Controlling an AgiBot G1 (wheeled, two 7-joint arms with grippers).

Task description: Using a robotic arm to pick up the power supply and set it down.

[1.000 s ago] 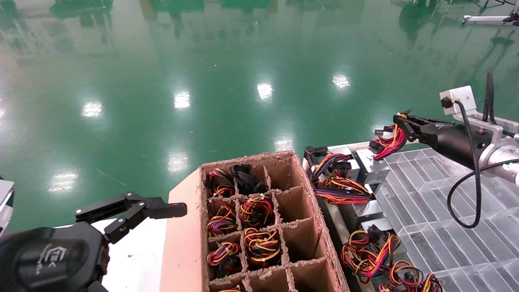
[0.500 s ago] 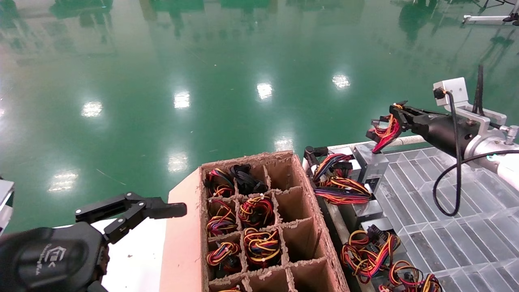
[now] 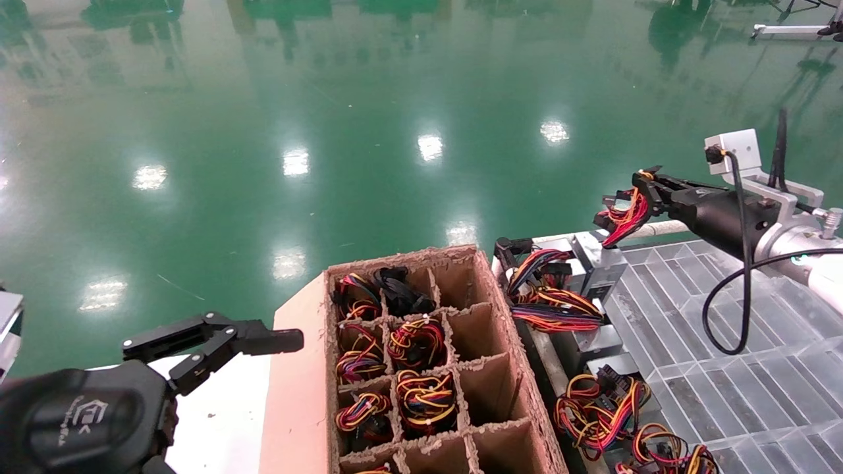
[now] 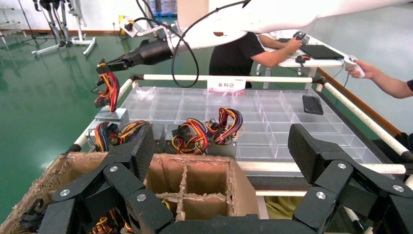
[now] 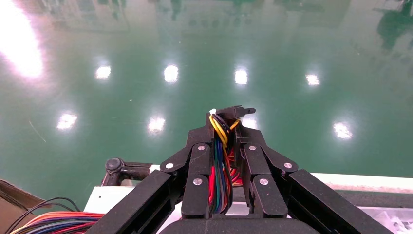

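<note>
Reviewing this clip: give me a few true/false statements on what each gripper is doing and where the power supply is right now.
1. The right gripper is shut on the wire bundle. True.
2. The power supply sits in a compartment of the cardboard box. False: it hangs by its wires at the edge of the clear grid tray.
3. The left gripper holds a power supply. False: it is open and holds nothing, beside the box.
4. Several box compartments hold wire bundles. True.
</note>
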